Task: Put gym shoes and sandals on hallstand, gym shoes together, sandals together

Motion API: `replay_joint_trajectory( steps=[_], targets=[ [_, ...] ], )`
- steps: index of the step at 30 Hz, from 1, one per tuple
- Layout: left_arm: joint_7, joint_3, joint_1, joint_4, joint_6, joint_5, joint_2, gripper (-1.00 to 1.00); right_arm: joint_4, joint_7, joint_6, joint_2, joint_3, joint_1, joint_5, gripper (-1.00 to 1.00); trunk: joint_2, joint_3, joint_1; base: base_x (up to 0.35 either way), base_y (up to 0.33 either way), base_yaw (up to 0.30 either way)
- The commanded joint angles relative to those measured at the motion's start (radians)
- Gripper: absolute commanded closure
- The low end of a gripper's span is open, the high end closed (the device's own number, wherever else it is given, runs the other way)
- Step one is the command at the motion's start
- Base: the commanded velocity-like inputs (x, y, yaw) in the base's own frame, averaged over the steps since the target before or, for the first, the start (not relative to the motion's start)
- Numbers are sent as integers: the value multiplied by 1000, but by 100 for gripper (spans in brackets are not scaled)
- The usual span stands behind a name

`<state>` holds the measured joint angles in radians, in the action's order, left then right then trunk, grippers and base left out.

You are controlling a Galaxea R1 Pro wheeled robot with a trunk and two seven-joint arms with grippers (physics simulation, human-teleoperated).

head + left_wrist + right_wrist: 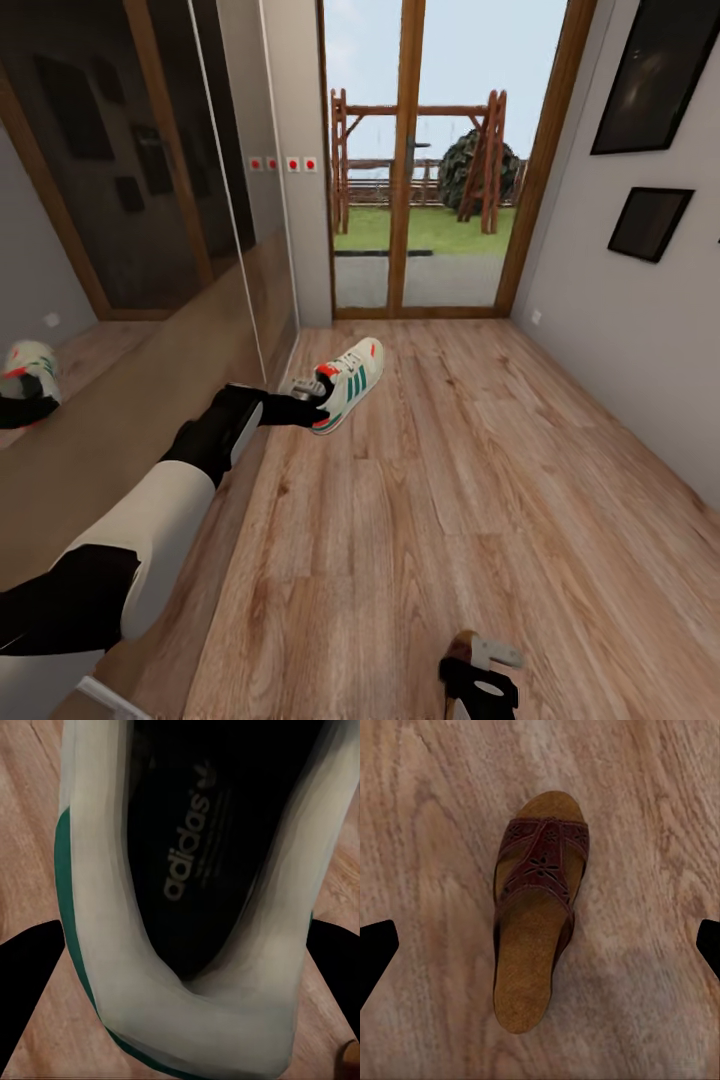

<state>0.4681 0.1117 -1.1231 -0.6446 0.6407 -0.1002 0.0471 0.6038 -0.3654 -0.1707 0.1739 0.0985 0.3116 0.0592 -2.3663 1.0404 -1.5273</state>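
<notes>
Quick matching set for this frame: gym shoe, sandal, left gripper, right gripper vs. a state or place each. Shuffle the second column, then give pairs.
1. gym shoe
2. sandal
3. left gripper
4. right gripper

A. open, above the floor, fingers apart either side of brown footwear
B. lying flat on the wood planks, untouched
C. shut on white footwear by its heel end
D. held up off the planks, toe pointing toward the glass door

Pairs: 1-D, 2-B, 3-C, 4-A
</notes>
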Motion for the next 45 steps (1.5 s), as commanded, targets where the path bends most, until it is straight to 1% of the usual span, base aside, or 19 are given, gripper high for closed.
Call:
replay_joint_trajectory(
  steps=[1,6,19,23,24,25,31,33,38,45],
  targets=[
    [7,-1,0,-1,2,-9,0,100,2,-3,-4,1,1,0,6,-100,-8,6,-4,0,0,153],
    [7,-1,3,-1,2,-9,-4,100,1,-2,-4,1,4,0,6,-100,-43,29,-23,0,0,96],
    [9,-3,6,0,2,-9,-7,100,4,0,-1,1,5,1,7,-100,-134,90,-73,0,0,7],
    [9,-5,5,-1,2,-8,-6,100,-2,2,2,1,3,1,7,-100,-135,112,-74,0,0,0],
    [10,-8,5,-1,2,-7,-5,100,-3,2,2,1,3,1,7,-100,-135,117,-75,0,0,0],
    [10,-20,6,-1,2,-6,-3,100,-5,2,3,1,1,1,6,-100,-135,123,-75,0,0,0],
    [12,-28,9,-1,1,-6,4,100,-6,2,11,1,1,1,5,-100,-136,156,-78,0,0,0],
    [12,-28,9,-1,1,-6,5,100,-6,2,26,1,1,1,4,-100,-137,167,-79,0,0,0],
    [12,-30,10,-1,0,-6,4,100,-7,3,119,1,0,1,1,-100,-138,194,-81,0,0,0],
    [12,-32,11,-1,-1,-6,3,100,2,3,146,1,-1,1,1,-100,-140,232,-84,0,0,0]
  ],
)
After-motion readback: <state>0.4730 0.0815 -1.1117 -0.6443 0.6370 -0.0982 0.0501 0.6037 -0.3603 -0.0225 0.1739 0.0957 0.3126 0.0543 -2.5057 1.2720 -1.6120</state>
